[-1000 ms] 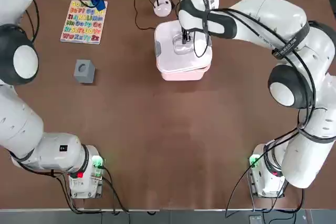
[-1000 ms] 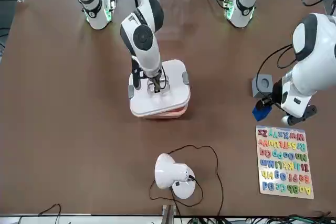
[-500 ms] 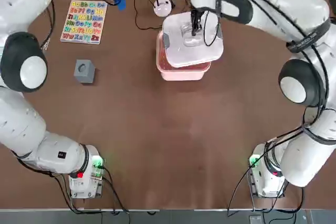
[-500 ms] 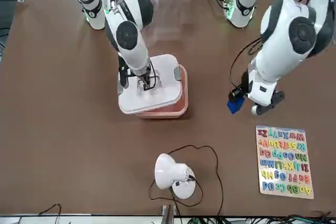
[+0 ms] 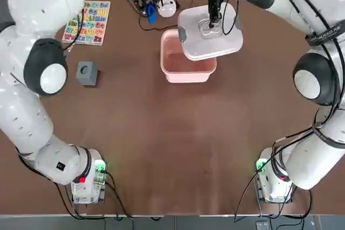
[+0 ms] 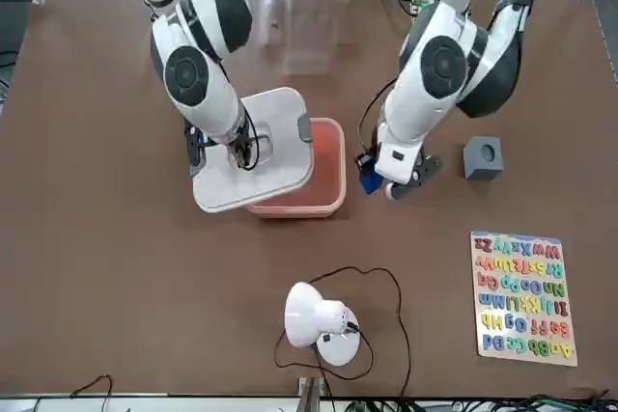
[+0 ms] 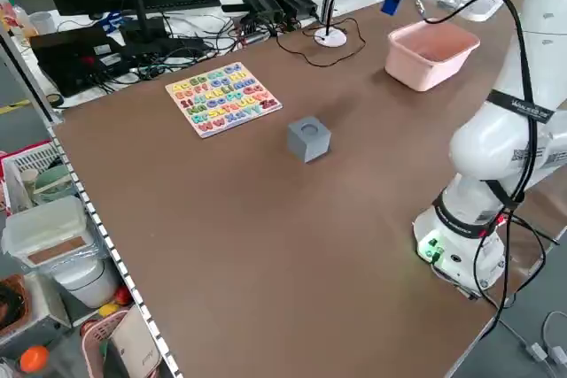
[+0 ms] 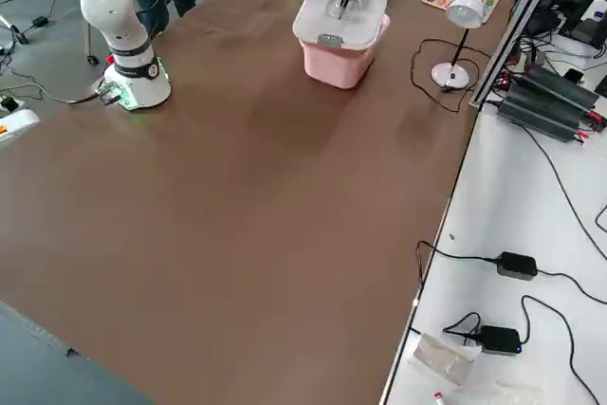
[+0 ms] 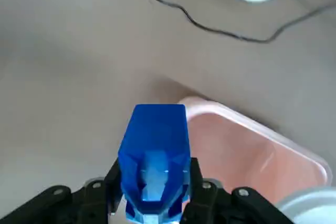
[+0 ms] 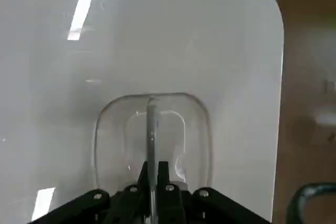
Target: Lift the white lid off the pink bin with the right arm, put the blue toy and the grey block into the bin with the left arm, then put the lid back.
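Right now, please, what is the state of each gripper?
Left gripper: shut on the blue toy, beside the bin.
Right gripper: shut on the lid handle, lid lifted off the bin.

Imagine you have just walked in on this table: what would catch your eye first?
The white lid hangs tilted above the open pink bin, pinched at its centre handle by the right tool. Beside the bin, the left tool carries the blue toy, while the grey block sits alone on the table.
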